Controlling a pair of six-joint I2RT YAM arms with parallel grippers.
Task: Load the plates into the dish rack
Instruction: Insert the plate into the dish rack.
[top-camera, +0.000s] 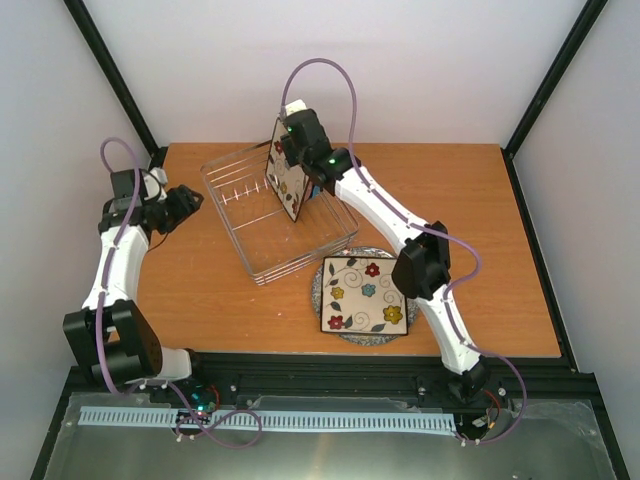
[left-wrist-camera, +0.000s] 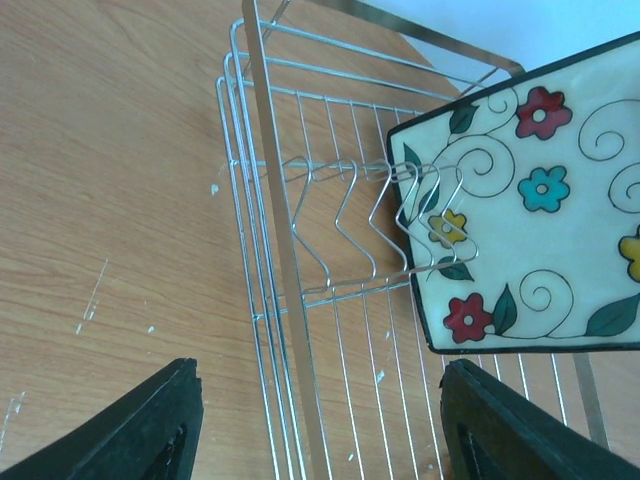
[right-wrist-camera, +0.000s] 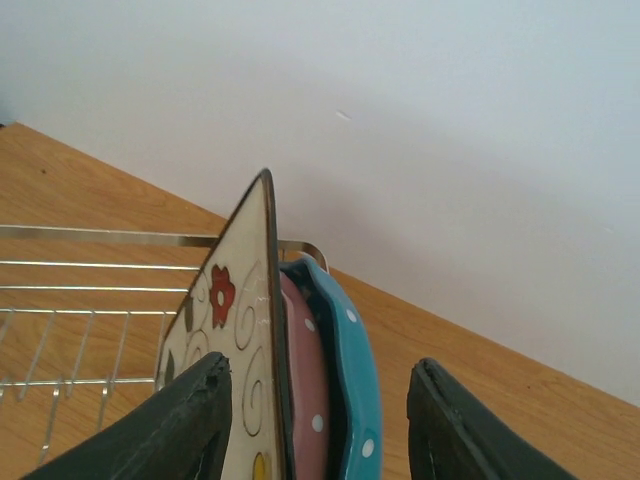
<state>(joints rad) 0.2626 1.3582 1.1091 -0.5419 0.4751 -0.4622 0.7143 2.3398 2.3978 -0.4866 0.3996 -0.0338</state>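
Silver wire makes up the dish rack (top-camera: 240, 215), which sits skewed on the wooden worktop (top-camera: 480, 220), one corner toward the back wall and one toward the near edge. Three plates stand on edge at its far right side: a square cream plate (top-camera: 286, 185) and, just behind it, a pink plate and a blue plate (right-wrist-camera: 350, 380).

The right arm (top-camera: 385, 215) reaches in over the rack's right rim. The right jaws straddle the top edges of all three plates and are parted. One finger (right-wrist-camera: 460, 430) stands apart from the blue rim. The other finger (right-wrist-camera: 185, 425) lies close to the cream face; whether it touches I cannot tell.

The left jaws are wide with nothing between them, beside the rack's left rim, with a strip of wood between them and the wire. A row of bent tines (left-wrist-camera: 380, 230) crosses the rack's middle, overlapping the cream plate's lower corner. A broad stretch of wood lies right of the right arm.

Near the front edge a second square cream plate (top-camera: 365, 293) lies flat on a round grey plate (top-camera: 317, 288), just beside the rack's near corner.

Both cream plates have dark rims, black curls, green leaves and red, teal and yellow flowers. The blue plate has white dots and a wavy rim.
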